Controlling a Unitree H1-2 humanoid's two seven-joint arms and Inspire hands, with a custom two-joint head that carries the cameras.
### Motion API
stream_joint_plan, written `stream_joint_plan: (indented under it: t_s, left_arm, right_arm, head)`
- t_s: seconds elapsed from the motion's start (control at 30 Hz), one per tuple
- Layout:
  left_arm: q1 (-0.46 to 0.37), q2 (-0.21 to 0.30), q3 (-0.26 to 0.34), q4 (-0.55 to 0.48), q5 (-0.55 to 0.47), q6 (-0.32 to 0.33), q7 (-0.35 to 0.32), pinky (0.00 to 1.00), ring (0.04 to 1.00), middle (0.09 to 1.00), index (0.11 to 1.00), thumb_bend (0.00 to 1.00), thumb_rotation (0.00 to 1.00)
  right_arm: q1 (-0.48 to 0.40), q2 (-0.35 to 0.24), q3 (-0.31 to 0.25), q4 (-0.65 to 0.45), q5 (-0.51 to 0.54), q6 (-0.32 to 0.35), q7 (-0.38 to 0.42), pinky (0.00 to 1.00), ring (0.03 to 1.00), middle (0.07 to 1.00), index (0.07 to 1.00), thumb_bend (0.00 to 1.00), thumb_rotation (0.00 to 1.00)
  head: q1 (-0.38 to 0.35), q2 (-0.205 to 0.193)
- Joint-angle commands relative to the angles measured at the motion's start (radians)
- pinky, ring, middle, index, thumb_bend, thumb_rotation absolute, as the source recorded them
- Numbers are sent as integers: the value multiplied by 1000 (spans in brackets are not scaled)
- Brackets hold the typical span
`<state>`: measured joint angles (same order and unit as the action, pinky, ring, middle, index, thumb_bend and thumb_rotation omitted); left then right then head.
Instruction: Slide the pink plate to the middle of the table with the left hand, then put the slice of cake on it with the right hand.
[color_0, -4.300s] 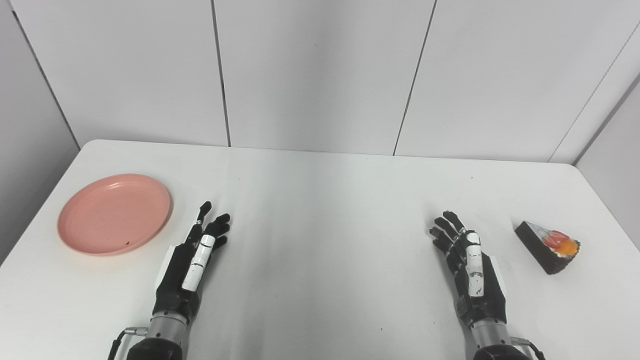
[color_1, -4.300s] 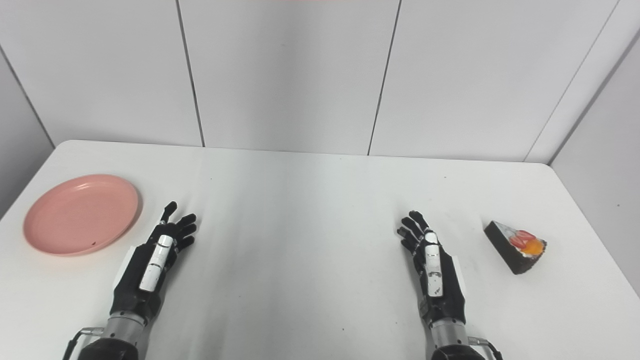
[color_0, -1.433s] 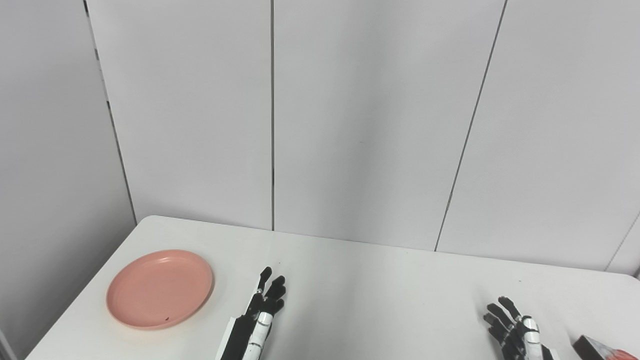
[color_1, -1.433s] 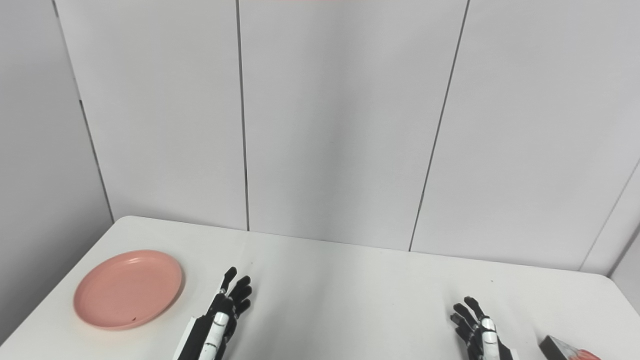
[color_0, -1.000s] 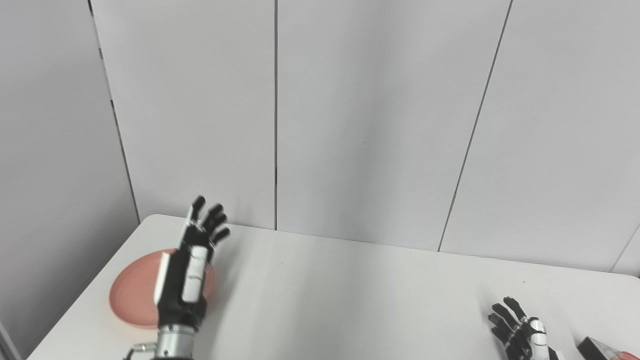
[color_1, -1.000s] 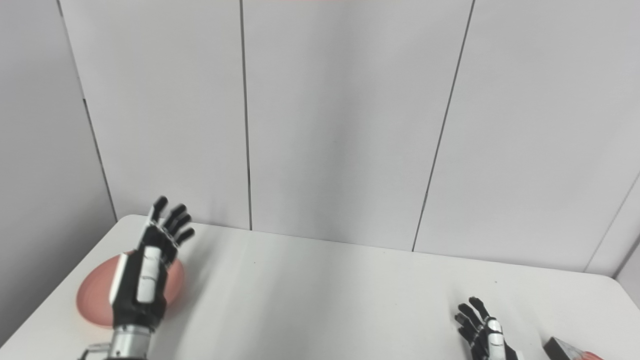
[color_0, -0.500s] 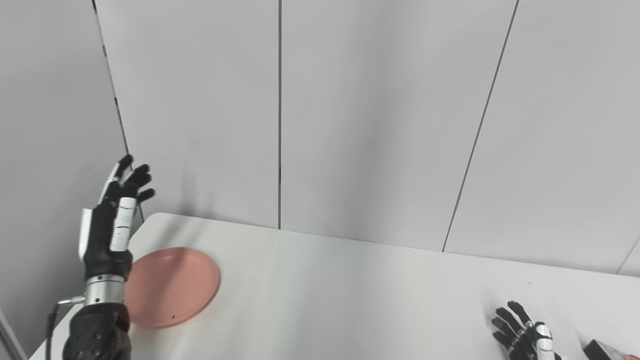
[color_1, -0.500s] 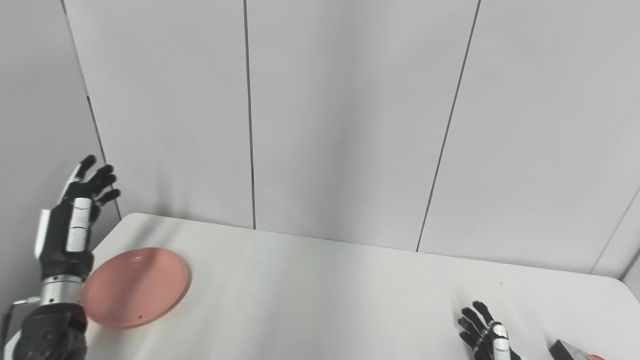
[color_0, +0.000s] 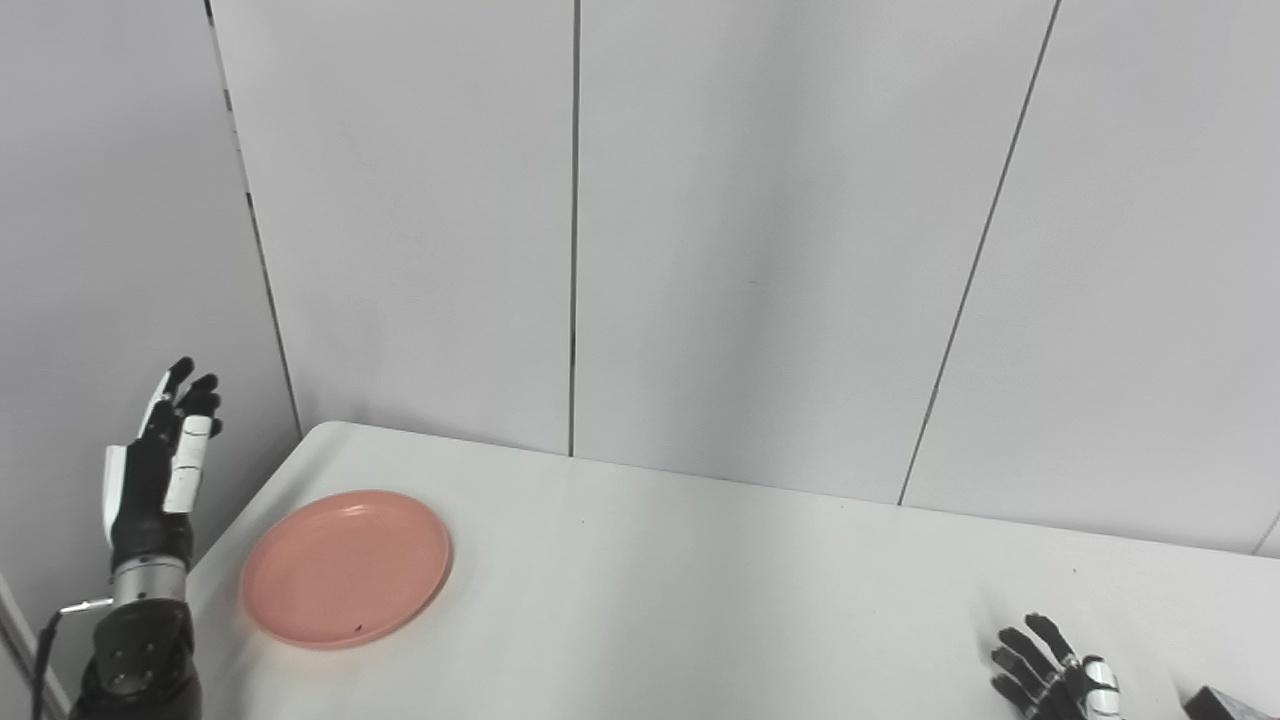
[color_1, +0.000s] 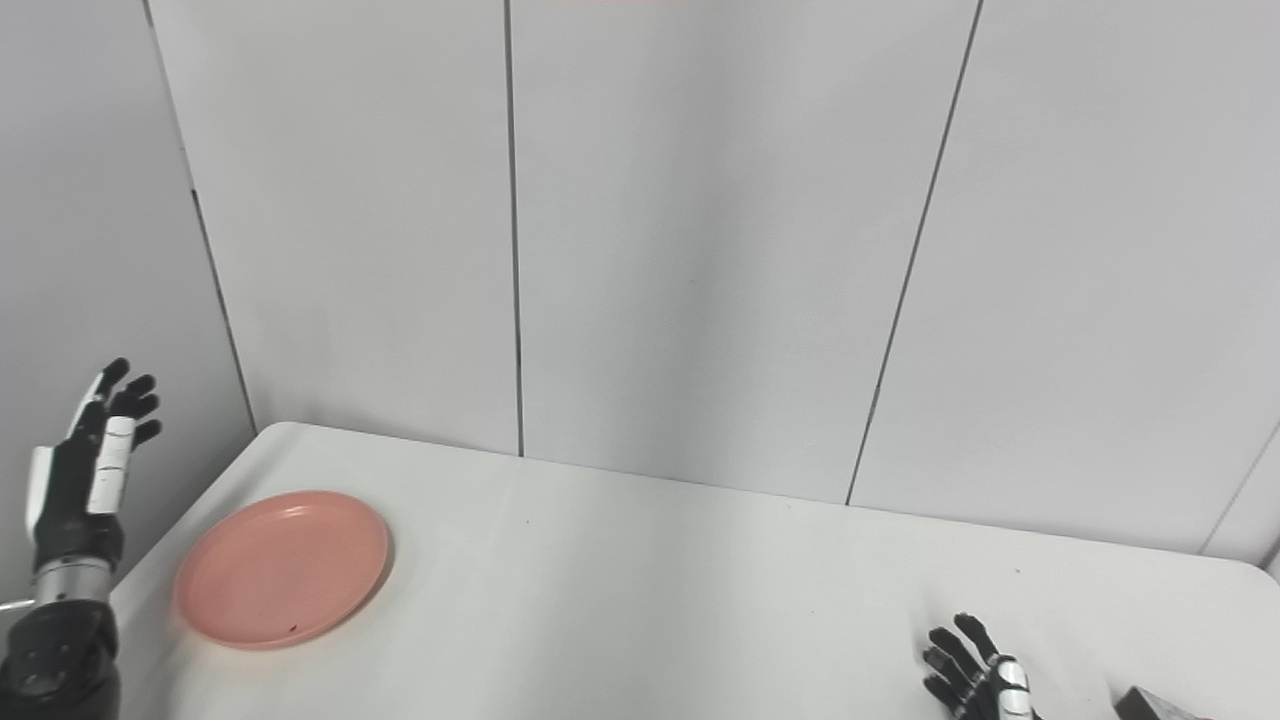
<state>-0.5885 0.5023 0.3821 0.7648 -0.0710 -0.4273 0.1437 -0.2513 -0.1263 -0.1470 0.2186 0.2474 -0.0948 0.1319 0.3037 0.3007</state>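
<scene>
Left hand (color_0: 160, 470) is hanging raised off the table's left edge, fingers spread, holding nothing.
Plate (color_0: 346, 567) is lying on the table (color_0: 700, 590) near its left side, apart from that hand; right hand (color_0: 1055, 680) is resting at the bottom right, fingers apart, empty; cake (color_0: 1225, 703) is sitting just beside it, mostly cut off.

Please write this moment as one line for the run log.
left robot hand: open, raised left of pink plate | plate: at table's left | right robot hand: open, low, beside cake slice
</scene>
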Motion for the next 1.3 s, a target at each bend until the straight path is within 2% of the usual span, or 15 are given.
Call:
stream_joint_plan:
  t_s: [0.0,0.17,0.27,0.3,0.4,0.5,0.6,0.8,0.87,1.27]
  left_arm:
    - [-43,42,-5,7,-6,-42,-13,839,883,896,900,824,942]
    - [-58,50,7,149,-38,-43,-46,855,879,888,911,831,939]
    - [-53,31,18,163,-69,-43,-65,859,887,886,920,785,941]
    - [-51,24,19,161,-79,-42,-73,860,891,885,923,783,938]
    - [-41,6,12,153,-83,-42,-72,777,865,879,902,770,928]
    - [-32,-8,-5,151,-72,-41,-63,782,868,881,893,737,934]
    - [-17,-27,-21,133,-73,-34,-66,782,873,878,891,799,905]
    - [8,-63,-61,109,-58,-12,-55,727,854,870,889,767,904]
    - [8,-70,-69,115,-55,-12,-51,687,828,841,865,757,901]
    - [22,-94,-105,73,-81,52,-92,698,854,855,881,780,899]
  right_arm:
    - [47,15,4,13,10,17,4,873,852,843,886,758,1000]
    - [54,17,7,-13,9,33,2,872,857,852,890,748,1000]
    - [59,19,9,-30,5,45,-4,861,852,851,889,757,1000]
    - [60,19,9,-34,4,49,-5,860,853,853,891,759,1000]
    - [62,20,10,-46,3,55,-9,859,852,857,894,745,1000]
    - [67,20,13,-63,-7,64,-14,852,847,854,896,726,1000]
    - [70,25,15,-76,-10,77,-23,848,843,848,895,732,1000]
    - [69,28,19,-76,-2,72,-21,861,861,856,898,718,1000]
    - [70,28,20,-82,-8,73,-26,849,844,840,888,708,1000]
    - [71,29,26,-94,-21,73,-39,820,820,822,875,719,1000]
  head:
    - [-2,4]
    - [-9,15]
    - [-14,20]
    - [-14,20]
    - [-20,22]
    - [-25,23]
    - [-30,28]
    - [-39,33]
    - [-41,34]
    - [-46,41]
